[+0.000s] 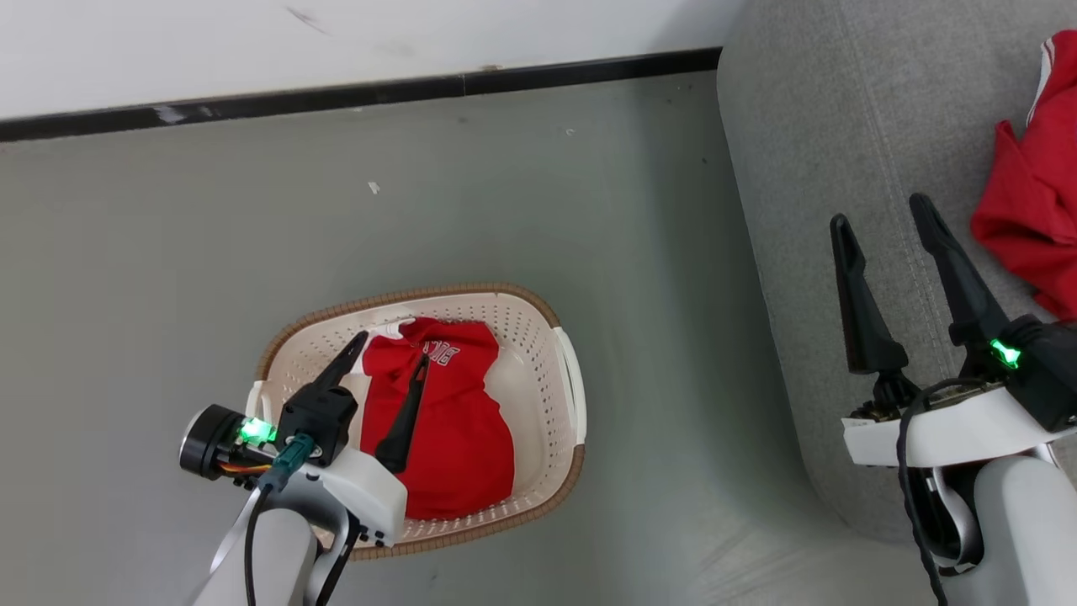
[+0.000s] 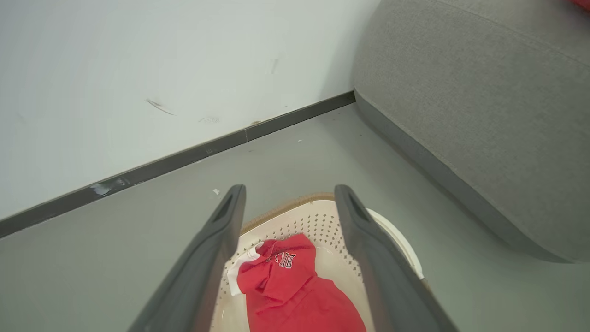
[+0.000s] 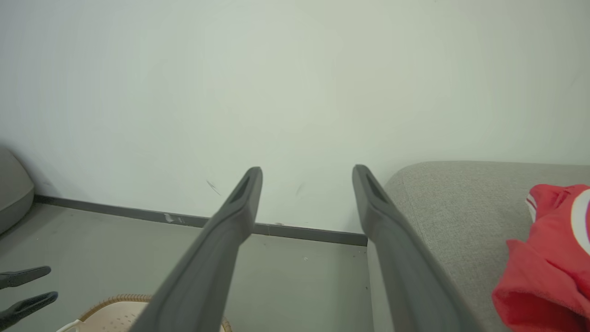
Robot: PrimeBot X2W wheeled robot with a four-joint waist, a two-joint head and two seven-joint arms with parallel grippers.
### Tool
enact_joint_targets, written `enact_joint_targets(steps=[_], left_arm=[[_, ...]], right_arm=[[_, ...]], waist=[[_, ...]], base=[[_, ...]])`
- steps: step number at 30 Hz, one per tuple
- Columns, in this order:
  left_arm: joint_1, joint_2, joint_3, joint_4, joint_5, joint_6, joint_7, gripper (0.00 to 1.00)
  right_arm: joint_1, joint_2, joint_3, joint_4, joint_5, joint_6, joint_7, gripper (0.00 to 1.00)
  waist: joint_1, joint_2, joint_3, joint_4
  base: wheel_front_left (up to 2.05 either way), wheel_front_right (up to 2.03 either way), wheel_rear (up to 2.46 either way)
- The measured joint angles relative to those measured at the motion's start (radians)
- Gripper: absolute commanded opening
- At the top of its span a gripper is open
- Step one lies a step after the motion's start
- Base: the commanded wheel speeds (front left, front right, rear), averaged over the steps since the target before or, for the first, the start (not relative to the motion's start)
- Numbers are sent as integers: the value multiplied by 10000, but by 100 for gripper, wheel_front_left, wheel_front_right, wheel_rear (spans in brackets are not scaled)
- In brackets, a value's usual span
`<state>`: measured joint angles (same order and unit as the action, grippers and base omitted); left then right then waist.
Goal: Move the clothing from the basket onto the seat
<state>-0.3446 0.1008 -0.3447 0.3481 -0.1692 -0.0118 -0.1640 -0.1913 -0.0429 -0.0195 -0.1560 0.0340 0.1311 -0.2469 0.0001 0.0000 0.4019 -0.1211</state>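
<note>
**Head view.** The left arm reaches forward over the basket [image 1: 538,337]. The left fingers [image 1: 406,412] are spread wide and point toward the far rim, with nothing held between them. The basket stands on the grey floor [image 1: 505,185], well apart from the wall's dark baseboard [image 1: 336,94]. One piece of the clothing, a red shirt [image 1: 454,421] with white lettering, lies crumpled inside the basket. It is directly beneath the left fingers and partly hidden by them. The right arm is raised at the lower right. The right fingers [image 1: 856,295] are likewise spread and empty, and they hover over the front edge of the seat [image 1: 808,168]. A second red shirt [image 1: 1031,202] lies heaped on the seat cushion, just beside the right fingers but apart from them.

**Left wrist view.** The left fingers [image 2: 216,244] frame the basket [image 2: 295,203] and the red shirt [image 2: 295,290] lying in it. The white collar is turned toward the left finger. The rounded corner of the seat [image 2: 484,115] rises on the right, with bare floor between it and the basket.

**Right wrist view.** The right fingers [image 3: 230,230] point at the wall, parted. The right one lies across the edge of the seat [image 3: 451,198]. The second red shirt [image 3: 539,276] rests on the cushion to the right. The basket [image 3: 115,299] rim and the left fingers [image 3: 23,275] show at the lower left.
</note>
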Motion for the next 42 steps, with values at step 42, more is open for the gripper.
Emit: enact_joint_targets(steps=[42], left_arm=[[-3760, 44, -510, 3185, 1277, 17, -50, 100]], right_arm=[[-2911, -12, 48, -570, 297, 0, -54, 100]], waist=[[0, 0, 4398, -803]], base=[[0, 0, 0]])
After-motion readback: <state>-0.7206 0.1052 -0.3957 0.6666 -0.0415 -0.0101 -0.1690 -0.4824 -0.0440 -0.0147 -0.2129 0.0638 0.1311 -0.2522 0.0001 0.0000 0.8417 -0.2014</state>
